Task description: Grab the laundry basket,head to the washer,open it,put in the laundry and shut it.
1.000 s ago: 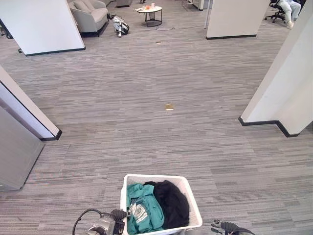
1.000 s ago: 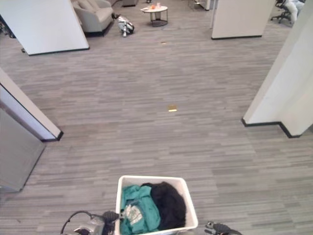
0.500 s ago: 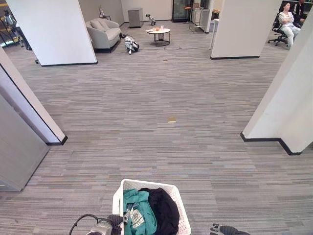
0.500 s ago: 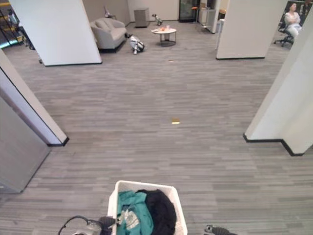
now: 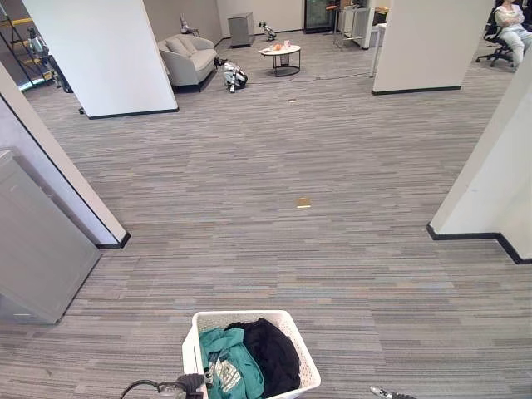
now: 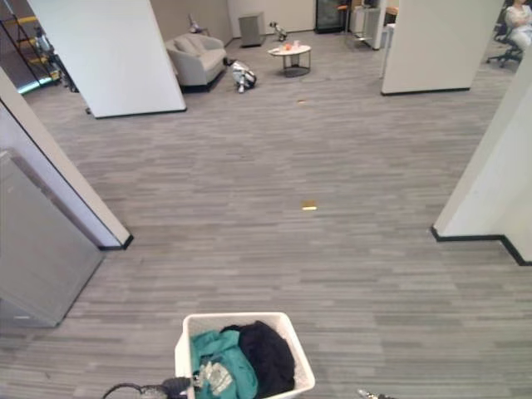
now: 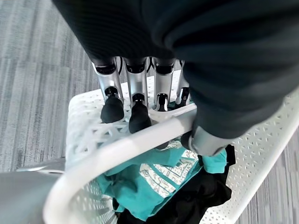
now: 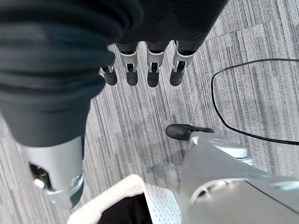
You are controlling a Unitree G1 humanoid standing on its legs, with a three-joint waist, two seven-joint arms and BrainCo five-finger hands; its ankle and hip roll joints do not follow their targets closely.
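one white plastic laundry basket [image 5: 193, 349], rectangular with perforated walls and a smooth rounded rim, hangs from the left hand [image 7: 140, 100], whose fingers [image 7: 113, 108] curl under the near rim while the thumb presses from above: a closed grip on the basket. inside, just past those fingers, lie two soft crumpled garments: one teal garment [image 5: 229, 370] with a pale print, and one black garment [image 5: 270, 353] beside it on the far side from the hand. the right hand [image 8: 140, 70] hangs free beside the basket's other edge, fingers straight and relaxed, holding nothing, over the floor [image 5: 274, 241] of grey striped carpet. ahead stand white pillars [image 5: 104, 50].
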